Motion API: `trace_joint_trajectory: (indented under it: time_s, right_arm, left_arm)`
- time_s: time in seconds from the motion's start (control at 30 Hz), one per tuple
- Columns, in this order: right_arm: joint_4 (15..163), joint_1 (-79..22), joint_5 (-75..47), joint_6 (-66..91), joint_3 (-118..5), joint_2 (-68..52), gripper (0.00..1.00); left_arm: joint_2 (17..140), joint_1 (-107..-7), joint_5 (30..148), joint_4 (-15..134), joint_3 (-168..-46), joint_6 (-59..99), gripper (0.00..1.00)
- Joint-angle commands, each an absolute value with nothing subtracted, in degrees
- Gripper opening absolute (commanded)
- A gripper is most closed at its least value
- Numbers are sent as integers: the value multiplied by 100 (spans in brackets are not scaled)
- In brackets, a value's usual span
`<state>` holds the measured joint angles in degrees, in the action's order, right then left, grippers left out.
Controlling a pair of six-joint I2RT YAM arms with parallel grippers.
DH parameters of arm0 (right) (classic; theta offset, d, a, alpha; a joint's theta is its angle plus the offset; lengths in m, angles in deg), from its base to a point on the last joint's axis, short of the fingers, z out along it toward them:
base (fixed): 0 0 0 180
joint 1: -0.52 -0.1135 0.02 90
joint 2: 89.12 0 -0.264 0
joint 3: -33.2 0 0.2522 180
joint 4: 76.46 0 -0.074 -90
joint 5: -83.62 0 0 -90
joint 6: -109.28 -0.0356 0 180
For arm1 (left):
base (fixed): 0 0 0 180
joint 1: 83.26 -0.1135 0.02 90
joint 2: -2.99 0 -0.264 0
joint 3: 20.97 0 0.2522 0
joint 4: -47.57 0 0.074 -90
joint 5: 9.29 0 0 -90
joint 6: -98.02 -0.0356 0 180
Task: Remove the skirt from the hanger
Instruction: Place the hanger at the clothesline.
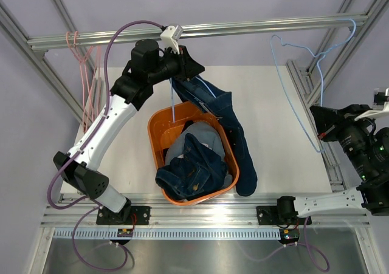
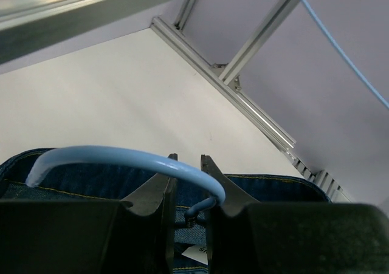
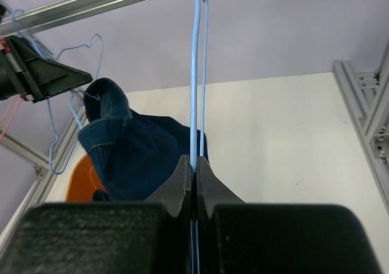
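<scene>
The pink hangers (image 1: 82,64) hang bare on the rail at far left. No light-blue skirt with buttons shows clearly. A pale grey-blue garment (image 1: 203,135) lies in the orange basket (image 1: 234,164) under dark denim; I cannot tell what it is. My left gripper (image 1: 185,67) (image 2: 188,158) is below the rail, shut on the neck of a light-blue hanger (image 2: 121,155) that carries a dark navy denim skirt. My right gripper (image 1: 317,127) (image 3: 194,158) is shut on the wire of an empty light-blue hanger (image 3: 196,73) hooked on the rail at right.
The aluminium frame rail (image 1: 255,26) crosses the back, with angled struts at both sides. The skirt hangs down past the basket's right rim. A dark denim heap (image 1: 191,171) fills the basket's front.
</scene>
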<state>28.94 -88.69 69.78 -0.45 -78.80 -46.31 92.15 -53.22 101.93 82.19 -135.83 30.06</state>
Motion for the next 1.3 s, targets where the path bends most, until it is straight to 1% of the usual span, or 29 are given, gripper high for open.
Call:
trace_joint_trajectory:
  time_s: [0.0, 0.1, 0.17, 0.2, 0.23, 0.3, 0.33, 0.4, 0.43, 0.47, 0.53, 0.57, 0.63, 0.77, 0.8, 0.9, 0.93, 1.07, 1.17, 1.2, 1.27]
  right_arm:
    - [3448, -8895, 7439, 344, -7409, -4719, 0]
    - [3467, -8895, 7422, 319, -7285, -4745, 0]
    - [4307, -8895, 7308, 896, -7014, -4755, 0]
    - [4685, -8895, 7221, 1691, -6882, -4668, 0]
    - [5028, -8878, 7150, 1864, -6855, -4554, 0]
    - [4778, -8668, 6975, 1675, -7108, -4027, 0]
    - [4350, -7953, 6330, 1516, -7457, -3860, 0]
    - [3961, -6836, 5186, 1069, -7715, -3343, 0]
    - [3837, -6325, 4337, 997, -7724, -3209, 0]
    - [3906, -5624, 4102, 961, -7646, -3103, 0]
    - [4369, -5232, 3576, 996, -7305, -3163, 0]
    - [4442, -4952, 3407, 944, -7259, -3199, 0]
    - [4382, -4783, 3125, 795, -7302, -3164, 0]
    - [4521, -4537, 3072, 759, -7136, -3286, 0]
    - [4548, -4118, 2932, 794, -7118, -3313, 0]
    - [4618, -3300, 2045, 855, -7109, -3304, 0]
    - [4714, -2844, 1573, 890, -7075, -3287, 0]
    - [4776, -1936, 665, 996, -7039, -2998, 0]
    - [5066, -1260, 94, 979, -6776, -3032, 0]
    - [5215, -1066, -343, 961, -6714, -3041, 0]
    - [5251, -549, -628, 900, -6652, -2988, 0]
  left_arm:
    - [8973, -5233, 11094, 7460, -13739, 3219, 0]
    - [9017, -5110, 11165, 7469, -13888, 3254, 0]
    - [9044, -5005, 11165, 7408, -13941, 3289, 0]
    - [9061, -4978, 11165, 7390, -13976, 3324, 0]
    - [9079, -4934, 11156, 7381, -14011, 3324, 0]
    - [9149, -4820, 11139, 7433, -14142, 3316, 0]
    - [9167, -4785, 11087, 7460, -14187, 3316, 0]
    - [9167, -4671, 11042, 7495, -14222, 3281, 0]
    - [9158, -4644, 11007, 7504, -14231, 3272, 0]
    - [9158, -4592, 10998, 7521, -14231, 3263, 0]
    - [9141, -4547, 10981, 7557, -14231, 3280, 0]
    - [9140, -4512, 10981, 7609, -14240, 3263, 0]
    - [9123, -4442, 10945, 7679, -14258, 3175, 0]
    - [9123, -4406, 10936, 7741, -14258, 3122, 0]
    - [9123, -4389, 10945, 7724, -14258, 3148, 0]
    - [9123, -4284, 10980, 7601, -14205, 3157, 0]
    - [9132, -4214, 10989, 7583, -14214, 3166, 0]
    - [9228, -4003, 10945, 7539, -14310, 3192, 0]
    - [9316, -3836, 10919, 7583, -14451, 3157, 0]
    - [9325, -3809, 10910, 7583, -14468, 3149, 0]
    - [9334, -3739, 10919, 7531, -14460, 3131, 0]
